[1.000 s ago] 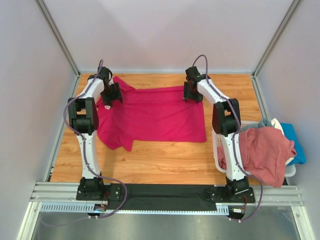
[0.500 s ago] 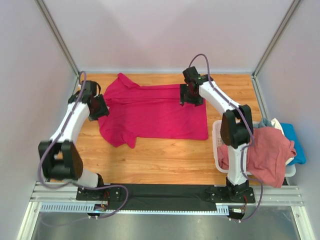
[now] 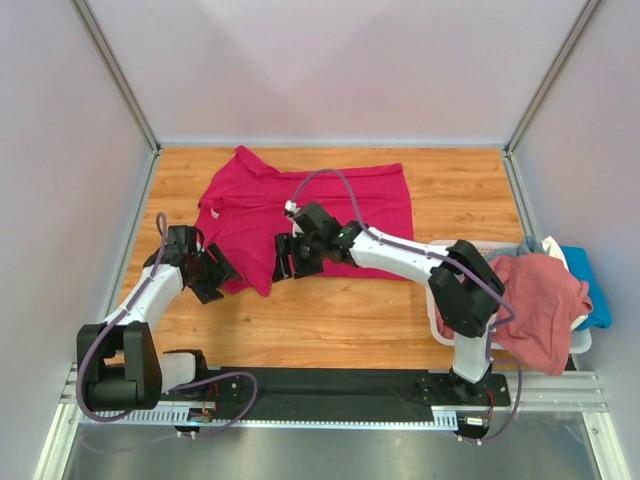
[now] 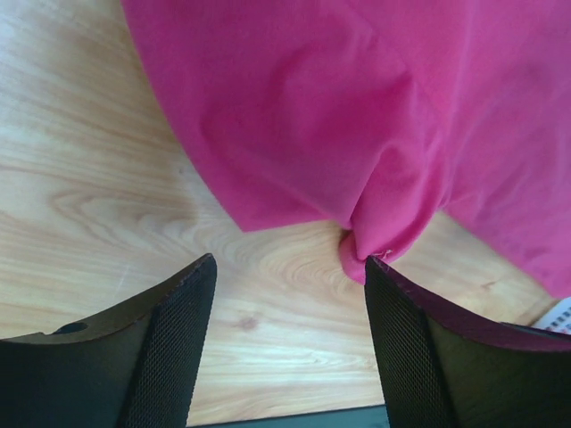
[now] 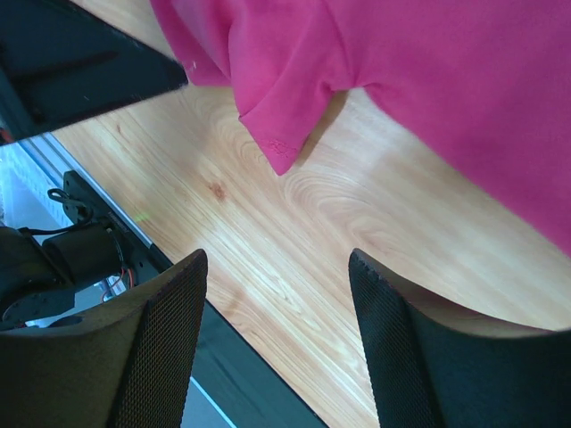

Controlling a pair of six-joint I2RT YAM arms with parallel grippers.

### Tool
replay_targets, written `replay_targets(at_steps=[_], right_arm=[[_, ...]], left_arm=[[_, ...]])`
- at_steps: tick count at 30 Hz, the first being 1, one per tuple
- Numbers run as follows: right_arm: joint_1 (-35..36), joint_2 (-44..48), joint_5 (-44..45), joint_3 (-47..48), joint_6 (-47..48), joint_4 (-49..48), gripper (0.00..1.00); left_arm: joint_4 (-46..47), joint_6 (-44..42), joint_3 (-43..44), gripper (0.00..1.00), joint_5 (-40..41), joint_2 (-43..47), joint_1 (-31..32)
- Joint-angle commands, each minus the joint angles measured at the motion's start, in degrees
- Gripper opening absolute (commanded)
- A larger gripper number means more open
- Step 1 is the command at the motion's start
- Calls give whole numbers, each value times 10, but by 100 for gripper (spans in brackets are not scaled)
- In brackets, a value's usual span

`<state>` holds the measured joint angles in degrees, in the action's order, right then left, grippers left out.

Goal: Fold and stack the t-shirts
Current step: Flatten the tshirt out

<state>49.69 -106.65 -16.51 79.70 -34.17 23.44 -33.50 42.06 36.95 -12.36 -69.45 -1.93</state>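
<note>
The magenta-red t-shirt (image 3: 320, 215) lies spread flat on the wooden table, its near left sleeve (image 3: 250, 275) pointing toward the arms. My left gripper (image 3: 212, 274) hovers open just left of that sleeve. In the left wrist view the left gripper (image 4: 288, 263) has bare wood between its fingers, and the sleeve tip (image 4: 388, 236) lies by the right finger. My right gripper (image 3: 286, 262) is open at the shirt's near edge, right of the sleeve. The right gripper (image 5: 277, 256) is over bare wood, with the sleeve (image 5: 285, 116) ahead of it. Nothing is held.
A white lattice basket (image 3: 434, 275) stands at the right table edge. A dusty pink shirt (image 3: 535, 300) drapes over it, with a blue one (image 3: 597, 290) and a whitish one (image 3: 552, 252) behind. White walls close in the table on the left, back and right.
Both grippers have come away from the shirt's far edge to its near left sleeve. The shirt now lies a little farther back, with nothing gripping it.
</note>
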Motion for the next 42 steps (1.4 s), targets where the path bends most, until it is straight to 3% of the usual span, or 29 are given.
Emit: replay_targets(at_steps=[1, 8, 18, 21, 25, 27, 30, 31, 32, 42], right_arm=[[22, -26, -20, -7, -40, -82, 66], [29, -91, -46, -4, -100, -119, 56], [32, -145, -41, 1, -144, -147, 48], [32, -168, -38, 25, -149, -132, 39], [33, -181, -33, 37, -153, -121, 36], [32, -184, -36, 47, -155, -117, 33], [31, -193, -47, 62, -154, -104, 17], [31, -192, -48, 64, -152, -100, 10], [30, -189, -51, 64, -155, -91, 0], [-13, -105, -214, 60, -150, 11, 0]], left_arm=[[81, 48, -9, 74, -23, 9, -13], [79, 54, -21, 59, -30, -58, -36], [49, 48, -15, 58, 15, -41, -38], [61, 41, -9, 45, 17, -66, -41], [77, 24, 4, 25, -12, -97, -52], [82, 21, 10, 22, -23, -108, -57], [79, 16, 15, 10, -21, -104, -61], [78, 14, 17, 0, -21, -101, -63], [66, 10, 20, 0, -20, -97, -64], [-76, -72, 81, 0, 89, 26, -65]])
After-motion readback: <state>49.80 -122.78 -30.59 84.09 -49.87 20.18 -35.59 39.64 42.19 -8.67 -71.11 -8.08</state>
